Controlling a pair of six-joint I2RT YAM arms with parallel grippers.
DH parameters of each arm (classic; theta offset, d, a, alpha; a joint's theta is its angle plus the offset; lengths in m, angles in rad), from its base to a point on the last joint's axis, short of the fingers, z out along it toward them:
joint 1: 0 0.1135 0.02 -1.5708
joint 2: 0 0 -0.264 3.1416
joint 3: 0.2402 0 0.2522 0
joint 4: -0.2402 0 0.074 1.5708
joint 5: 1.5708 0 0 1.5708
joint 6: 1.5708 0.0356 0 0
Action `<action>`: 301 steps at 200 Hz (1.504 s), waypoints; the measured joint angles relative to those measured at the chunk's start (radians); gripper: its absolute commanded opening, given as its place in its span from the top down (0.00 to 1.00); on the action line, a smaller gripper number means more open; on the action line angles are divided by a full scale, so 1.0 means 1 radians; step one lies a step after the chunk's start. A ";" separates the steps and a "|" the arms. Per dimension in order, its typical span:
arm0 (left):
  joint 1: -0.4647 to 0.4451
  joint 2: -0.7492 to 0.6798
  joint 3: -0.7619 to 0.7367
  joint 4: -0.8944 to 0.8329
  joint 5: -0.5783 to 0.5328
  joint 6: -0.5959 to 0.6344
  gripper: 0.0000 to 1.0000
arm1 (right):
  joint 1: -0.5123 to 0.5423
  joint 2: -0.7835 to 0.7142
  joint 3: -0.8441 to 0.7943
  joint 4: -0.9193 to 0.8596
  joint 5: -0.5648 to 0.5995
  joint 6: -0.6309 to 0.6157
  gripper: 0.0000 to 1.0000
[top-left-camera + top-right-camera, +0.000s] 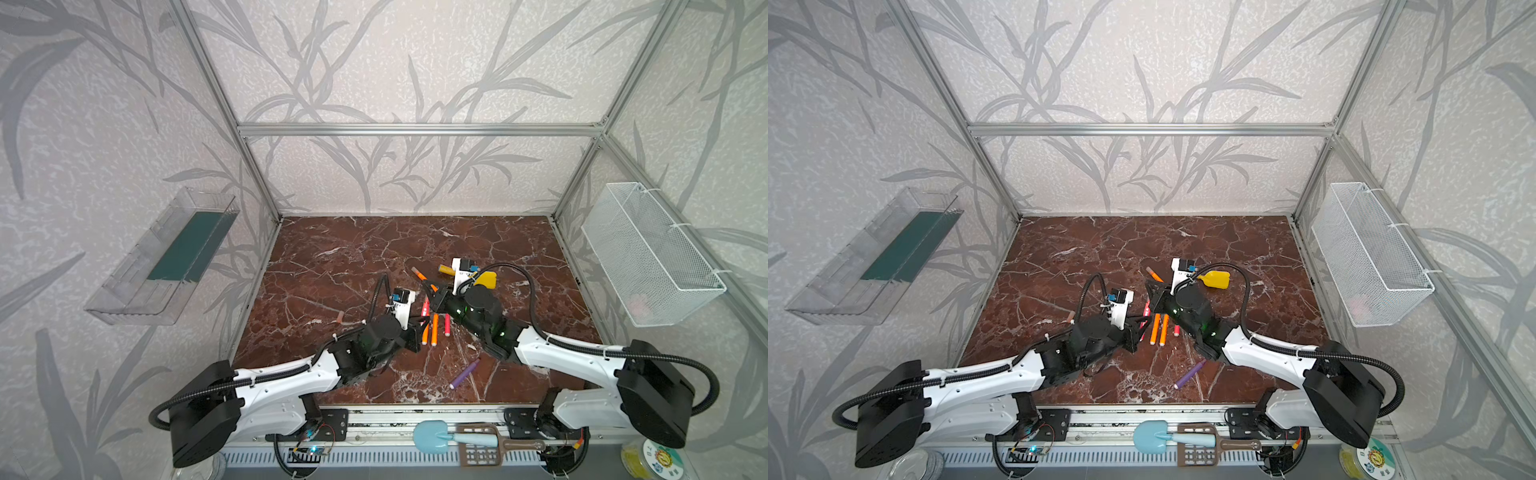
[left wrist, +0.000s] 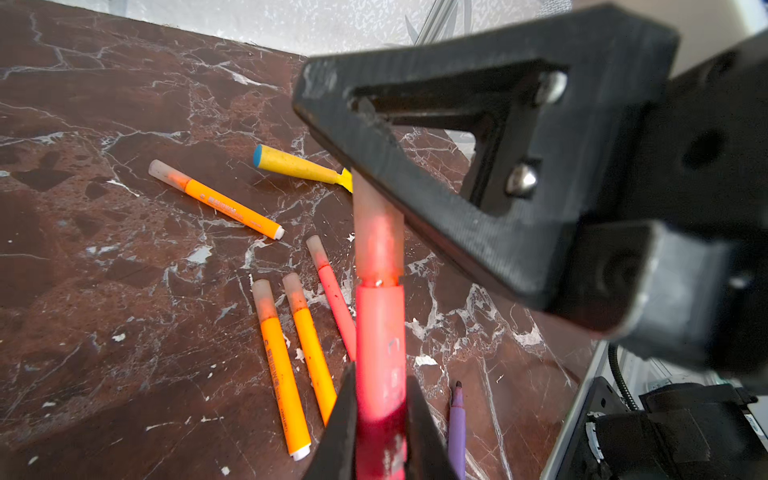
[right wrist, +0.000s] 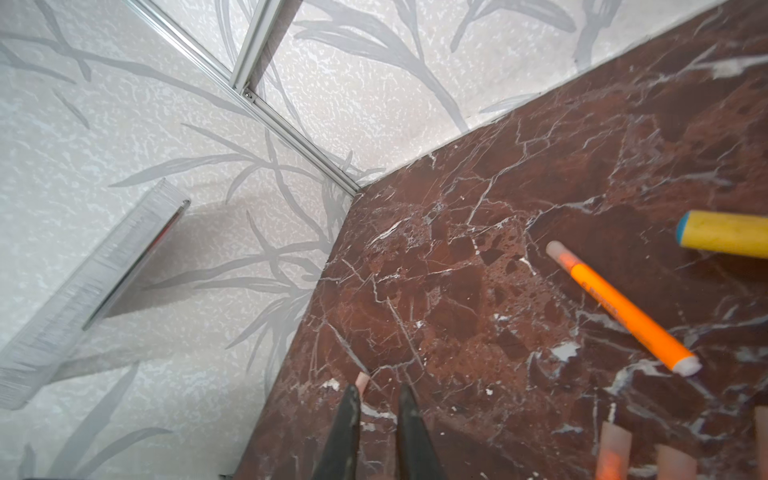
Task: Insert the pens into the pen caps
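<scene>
Left gripper (image 2: 380,376) clamped on a red-pink pen (image 2: 380,328), held above the middle of the table (image 1: 332,257), with a cap (image 2: 378,237) seated on its tip. Right gripper (image 3: 378,392) has its fingers drawn together with nothing visible between them; one finger crosses the cap's far end. Four capped pens (image 2: 282,365) lie just beside. The purple pen (image 1: 464,374) lies uncapped near the front edge, and a loose cap (image 1: 340,318) lies to the left. Open marble runs to the back and left edges.

Both top views look down from the front; both close wrist views share one orange pen (image 2: 216,199).
</scene>
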 measured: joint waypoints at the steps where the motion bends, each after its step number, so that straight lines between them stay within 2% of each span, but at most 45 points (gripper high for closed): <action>1: 0.000 0.000 0.000 0.000 0.000 0.000 1.00 | 0.000 0.000 0.000 0.000 0.000 -0.001 1.00; 36: 0.029 -0.009 0.000 -0.014 0.019 0.014 1.00 | -0.005 0.000 0.000 0.002 -0.028 -0.003 1.00; 68: 0.154 -0.024 0.000 0.010 0.230 0.018 1.00 | -0.022 0.037 -0.018 0.148 -0.068 -0.014 1.00; 81: 0.176 -0.032 0.003 -0.008 0.266 0.023 1.00 | -0.024 0.064 -0.029 0.216 -0.082 -0.006 1.00; 101: 0.185 -0.039 0.027 -0.086 0.252 0.047 1.00 | -0.024 0.109 -0.029 0.267 -0.096 0.027 1.00; 121: 0.182 -0.040 0.056 -0.172 0.188 0.093 1.00 | -0.010 0.140 -0.011 0.254 -0.074 0.068 1.00; 150: 0.156 -0.040 0.095 -0.269 0.078 0.176 1.00 | 0.055 0.130 0.052 0.116 0.063 0.074 1.00; 171: 0.138 -0.039 0.117 -0.302 0.040 0.222 1.00 | 0.092 0.104 0.065 0.062 0.157 0.078 1.00; 186: 0.133 -0.039 0.129 -0.317 0.033 0.241 1.00 | 0.101 0.093 0.065 0.052 0.178 0.081 1.00; 204: 0.145 -0.039 0.132 -0.323 0.066 0.240 1.00 | 0.104 0.095 0.052 0.092 0.179 0.063 1.00; 228: 0.200 -0.040 0.132 -0.336 0.211 0.224 1.00 | 0.104 0.129 -0.035 0.309 0.148 0.012 1.00; 243: 0.222 -0.040 0.132 -0.350 0.279 0.212 1.00 | 0.106 0.145 -0.059 0.376 0.134 -0.001 1.00; 276: 0.240 -0.089 0.133 -0.389 0.322 0.212 1.00 | 0.131 0.143 -0.057 0.416 0.133 -0.027 1.00; 301: 0.238 -0.100 0.133 -0.411 0.307 0.228 1.00 | 0.161 0.122 -0.028 0.317 0.191 -0.010 1.00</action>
